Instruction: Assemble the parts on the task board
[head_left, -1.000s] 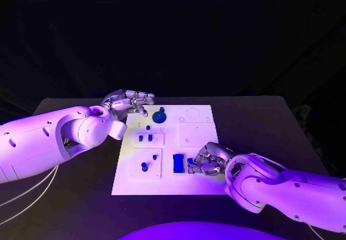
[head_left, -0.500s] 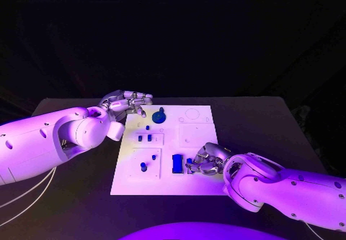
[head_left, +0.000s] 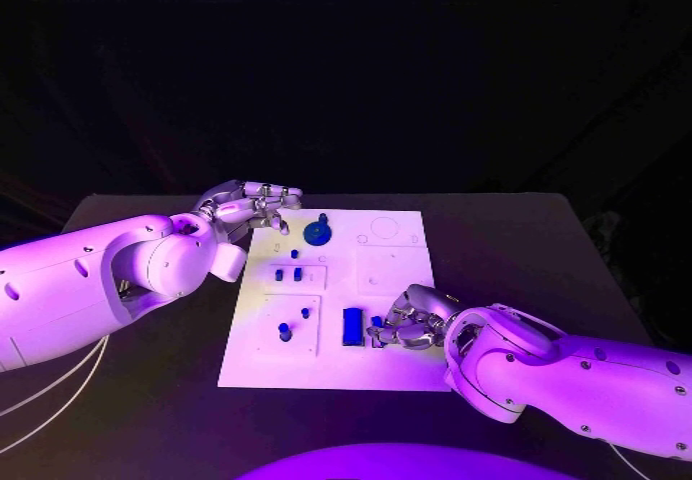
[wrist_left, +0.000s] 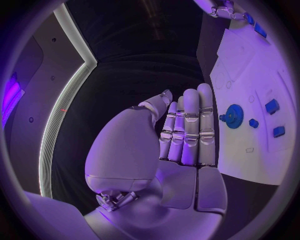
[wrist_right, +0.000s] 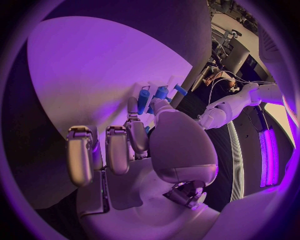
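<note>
- My right hand (head_left: 413, 318) is low on the near right part of the task board (head_left: 397, 268), fingers curled in around a small blue part (head_left: 378, 323), just beside the long blue block (head_left: 353, 327) standing in its slot.
- Right wrist view: fingertips (wrist_right: 139, 107) sit against blue pieces (wrist_right: 161, 93). I read this as a pinch on the small one, but the contact itself is mostly covered, so I cannot tell for sure.
- To do it well, my guess: keep the part upright, line it up over its seat before pressing, push straight down, and don't nudge the long block next to it.
- My left hand (head_left: 253, 206) hovers at the far left corner of the board, holding nothing. In the left wrist view its fingers (wrist_left: 190, 125) are straight and side by side.
- It should keep off the blue gear (head_left: 319, 234) nearby, or steady the board edge if needed.
- Other blue parts: two pegs (head_left: 287, 273) mid board, two more (head_left: 293, 322) on the near left plate.
- Hidden: the seat under my right hand, and the exact shape of the held part.
- My right forearm covers the board's near right corner.
</note>
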